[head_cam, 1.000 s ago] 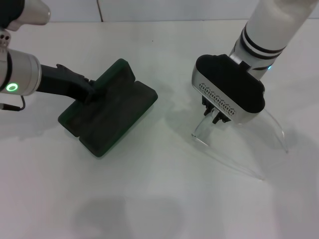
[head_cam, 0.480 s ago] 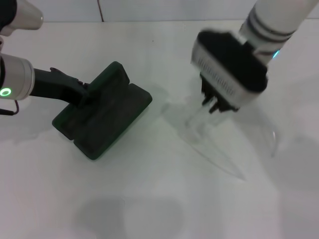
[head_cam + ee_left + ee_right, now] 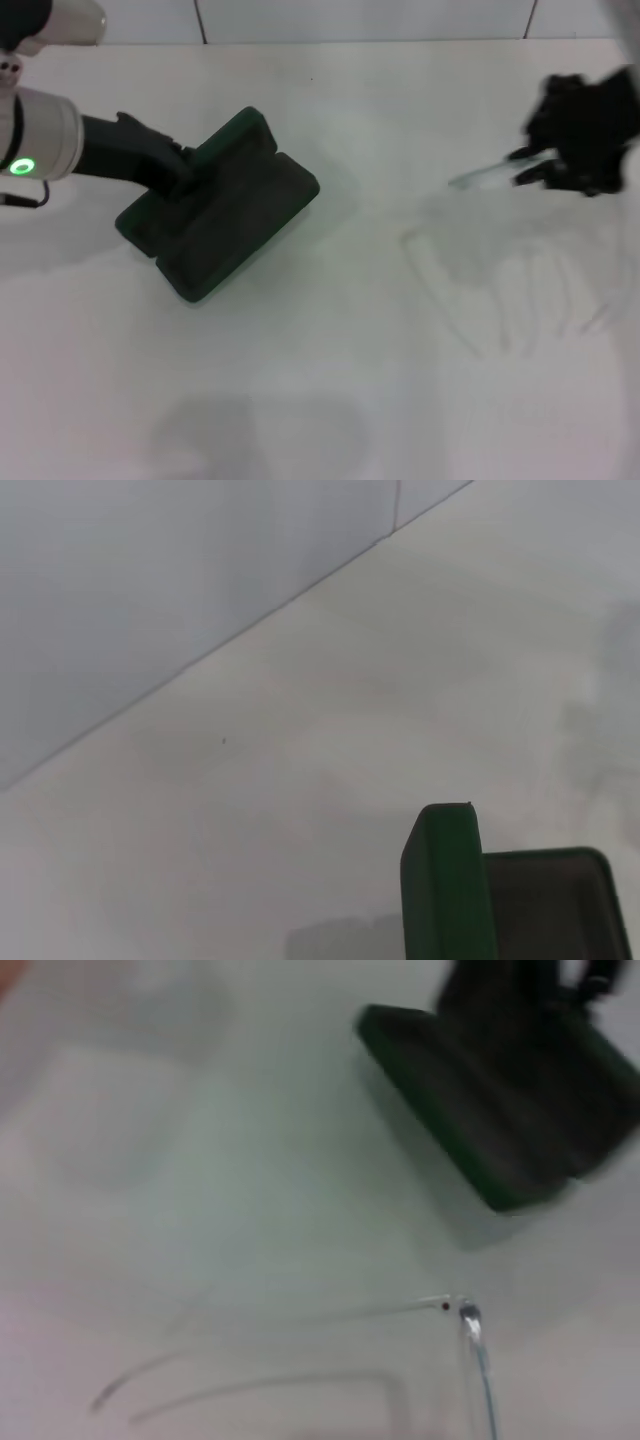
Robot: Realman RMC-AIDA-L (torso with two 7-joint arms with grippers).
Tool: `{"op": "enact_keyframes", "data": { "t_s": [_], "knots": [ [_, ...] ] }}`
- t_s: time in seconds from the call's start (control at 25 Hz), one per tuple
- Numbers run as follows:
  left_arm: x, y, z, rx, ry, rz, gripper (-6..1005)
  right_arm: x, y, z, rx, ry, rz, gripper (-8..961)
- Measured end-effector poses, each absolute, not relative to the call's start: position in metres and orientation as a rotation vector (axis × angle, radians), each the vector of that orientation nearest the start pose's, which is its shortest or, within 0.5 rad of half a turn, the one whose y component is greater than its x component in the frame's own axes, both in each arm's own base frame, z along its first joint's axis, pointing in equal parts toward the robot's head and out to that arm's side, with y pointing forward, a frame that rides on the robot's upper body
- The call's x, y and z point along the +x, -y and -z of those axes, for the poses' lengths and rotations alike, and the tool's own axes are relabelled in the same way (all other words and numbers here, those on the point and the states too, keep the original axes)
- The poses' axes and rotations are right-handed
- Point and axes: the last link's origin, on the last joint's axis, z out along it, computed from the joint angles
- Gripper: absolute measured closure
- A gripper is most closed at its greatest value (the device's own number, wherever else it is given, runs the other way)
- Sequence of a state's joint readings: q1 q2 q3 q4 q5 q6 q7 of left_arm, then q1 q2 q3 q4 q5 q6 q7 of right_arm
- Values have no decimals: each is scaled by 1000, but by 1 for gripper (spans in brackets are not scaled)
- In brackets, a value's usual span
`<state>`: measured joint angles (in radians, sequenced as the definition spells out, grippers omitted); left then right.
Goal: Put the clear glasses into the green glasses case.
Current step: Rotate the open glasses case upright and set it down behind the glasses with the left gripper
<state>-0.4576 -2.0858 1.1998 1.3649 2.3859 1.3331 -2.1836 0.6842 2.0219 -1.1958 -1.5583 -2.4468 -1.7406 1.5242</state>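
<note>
Clear glasses [image 3: 480, 178], pinched in your right hand [image 3: 540, 170], had swung up off the table [image 3: 330, 380]; your left hand [image 3: 180, 178] kept clamping the green glasses case [image 3: 225, 205].

The right gripper [image 3: 545, 168] is a dark smear at the head view's edge, so its fingers cannot be made out. The clear glasses [image 3: 487, 176] by its fingertips show only as a faint streak. The left gripper's [image 3: 183, 180] fingertips hide behind the green glasses case [image 3: 222, 207].
</note>
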Motion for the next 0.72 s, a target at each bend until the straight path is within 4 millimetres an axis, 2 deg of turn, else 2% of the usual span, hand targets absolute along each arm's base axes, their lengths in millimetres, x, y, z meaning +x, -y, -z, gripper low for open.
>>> {"op": "enact_keyframes", "data": {
  "t_s": [0.04,0.08,0.2,0.36,0.52,0.56,0.6,0.72],
  "knots": [
    [-204,-369,-31,-2563,664,-79,790,121,-363,-65,-2789,639,486,838],
    [-203,-370,-30,-2567,655,-79,790,125,-357,-73,-2755,610,444,837],
    [-199,-372,-30,-2576,628,-80,787,131,-343,-96,-2685,521,287,837],
    [-196,-370,-25,-2607,585,-107,784,141,-328,-115,-2657,395,69,839],
    [-176,-371,-9,-2674,479,-150,781,168,-300,-140,-2612,238,-190,839],
    [-170,-371,-6,-2689,450,-158,781,181,-288,-151,-2592,177,-278,839],
    [-164,-371,-2,-2702,422,-167,780,181,-288,-151,-2592,177,-278,839],
    [-156,-370,4,-2724,369,-190,777,203,-268,-164,-2580,85,-392,839]
  ]
}}
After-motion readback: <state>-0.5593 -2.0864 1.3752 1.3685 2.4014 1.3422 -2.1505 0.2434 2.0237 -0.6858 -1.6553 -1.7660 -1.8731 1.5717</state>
